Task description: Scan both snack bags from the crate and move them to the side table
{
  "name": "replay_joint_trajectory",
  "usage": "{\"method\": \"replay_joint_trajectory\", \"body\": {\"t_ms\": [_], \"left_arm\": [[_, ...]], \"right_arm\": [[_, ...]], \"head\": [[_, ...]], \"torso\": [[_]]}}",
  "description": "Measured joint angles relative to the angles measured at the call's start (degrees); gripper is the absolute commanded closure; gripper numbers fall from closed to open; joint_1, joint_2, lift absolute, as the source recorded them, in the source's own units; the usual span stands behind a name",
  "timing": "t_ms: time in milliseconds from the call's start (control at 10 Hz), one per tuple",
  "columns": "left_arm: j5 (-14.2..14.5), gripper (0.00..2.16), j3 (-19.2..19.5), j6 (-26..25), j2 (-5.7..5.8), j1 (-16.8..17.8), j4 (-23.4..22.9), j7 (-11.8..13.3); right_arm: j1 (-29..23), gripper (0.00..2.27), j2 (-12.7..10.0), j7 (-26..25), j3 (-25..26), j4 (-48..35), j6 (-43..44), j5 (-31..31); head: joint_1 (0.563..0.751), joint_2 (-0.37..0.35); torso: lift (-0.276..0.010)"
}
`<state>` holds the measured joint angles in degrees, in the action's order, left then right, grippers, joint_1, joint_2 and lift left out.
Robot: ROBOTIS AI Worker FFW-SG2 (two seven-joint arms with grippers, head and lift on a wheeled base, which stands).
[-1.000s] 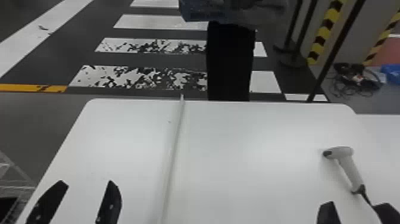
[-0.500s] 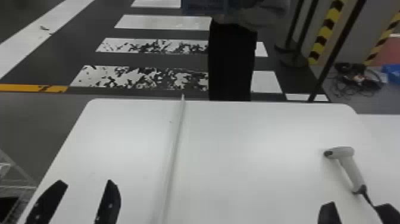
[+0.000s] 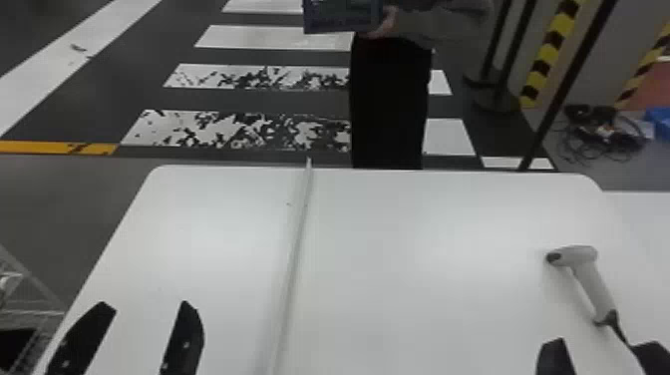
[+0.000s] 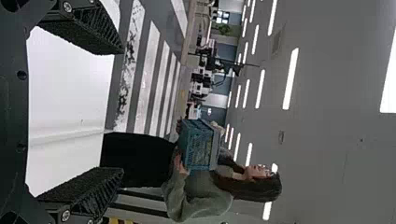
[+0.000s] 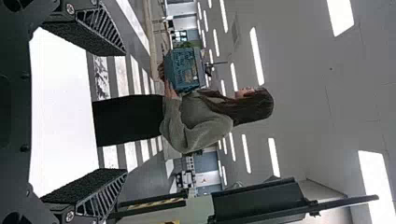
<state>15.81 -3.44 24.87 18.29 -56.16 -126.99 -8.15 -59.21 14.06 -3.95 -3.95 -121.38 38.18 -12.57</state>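
Past the desk (image 3: 399, 279) at twelve o'clock, a person (image 4: 201, 195) holds the crate (image 4: 200, 148); left gripper (image 4: 123, 111) and right gripper (image 5: 125, 112) gape empty, the whole job apparently ahead.

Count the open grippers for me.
2: the left gripper at the near left of the white table, and the right gripper at its near right, nearer than the scanner.

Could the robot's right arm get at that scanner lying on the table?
Probably yes: the right gripper is open and empty, the scanner lies close by on the table, and only its cable seems to run between them.
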Motion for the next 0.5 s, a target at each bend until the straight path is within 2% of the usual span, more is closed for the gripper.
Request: {"method": "replay_joint_trajectory", "body": {"t_ms": [100, 300, 500], "left_arm": [[0.0, 0.10, -0.1, -1.1, 0.00, 0.0, -0.1, 0.0], [-0.6, 0.09, -0.2, -4.0, -0.09, 0.4, -0.5, -2.5], [-0.9, 0.08, -0.3, -1.7, -0.18, 0.6, 0.1, -3.6]], "right_arm": [[0.0, 0.10, 0.0, 0.0, 0.0, 0.0, 0.0, 0.0], [0.0, 0.10, -0.1, 0.0, 0.0, 0.0, 0.0, 0.0], [0.0, 0.10, -0.1, 0.0, 0.0, 0.0, 0.0, 0.0]], "head": [[0.695, 0.006], [0.695, 0.012], [0.695, 0.024]], "torso": [[-0.095], [-0.095], [-0.095]]}}
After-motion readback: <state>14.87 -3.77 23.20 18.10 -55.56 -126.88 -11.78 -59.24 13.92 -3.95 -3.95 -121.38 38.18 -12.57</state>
